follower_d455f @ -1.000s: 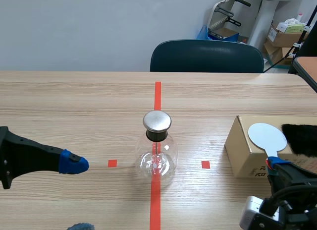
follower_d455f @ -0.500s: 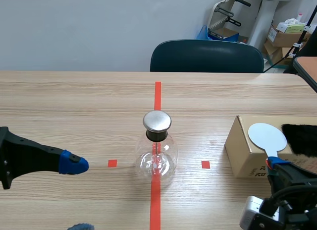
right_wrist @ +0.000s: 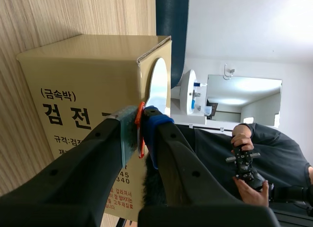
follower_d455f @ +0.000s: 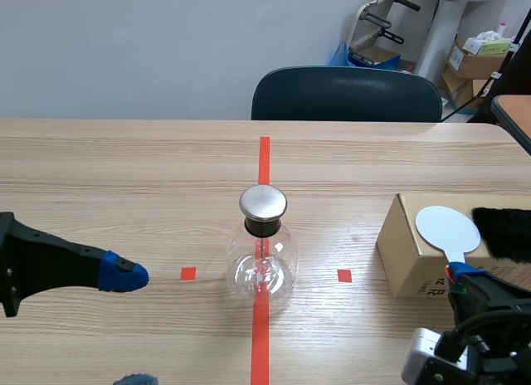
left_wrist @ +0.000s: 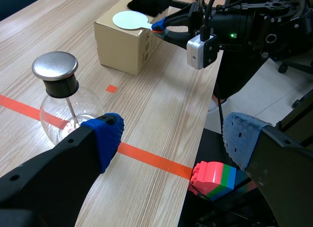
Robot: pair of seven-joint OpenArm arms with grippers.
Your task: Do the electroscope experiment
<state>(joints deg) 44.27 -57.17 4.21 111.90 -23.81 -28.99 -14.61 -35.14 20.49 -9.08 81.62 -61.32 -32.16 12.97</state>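
Nothing is shifting since the earlier frames: both arms are keeping the same poses and every object is staying where it was.

The electroscope flask (follower_d455f: 264,256), a round clear glass vessel with a black neck and a flat metal cap, is standing upright on the bench (follower_d455f: 124,169), right on the orange-red tape line (follower_d455f: 264,157) and between the two arms. The left end effector (left_wrist: 171,144) is hovering low beside the flask, well apart from it, with its blue-padded fingers (left_wrist: 105,139) spread wide and gripping nothing.

Off to the flask's other side, a cardboard box (follower_d455f: 402,256) is sitting on the bench. A white disc paddle (follower_d455f: 448,229) is being held over the box's top, next to a black fur pad (follower_d455f: 504,233). The right end effector (right_wrist: 142,131) is sitting at the box's near edge, its fingers closed on the paddle's orange handle, which is showing pinched between the two pads.

A dark chair (follower_d455f: 347,93) is standing behind the far edge of the bench.
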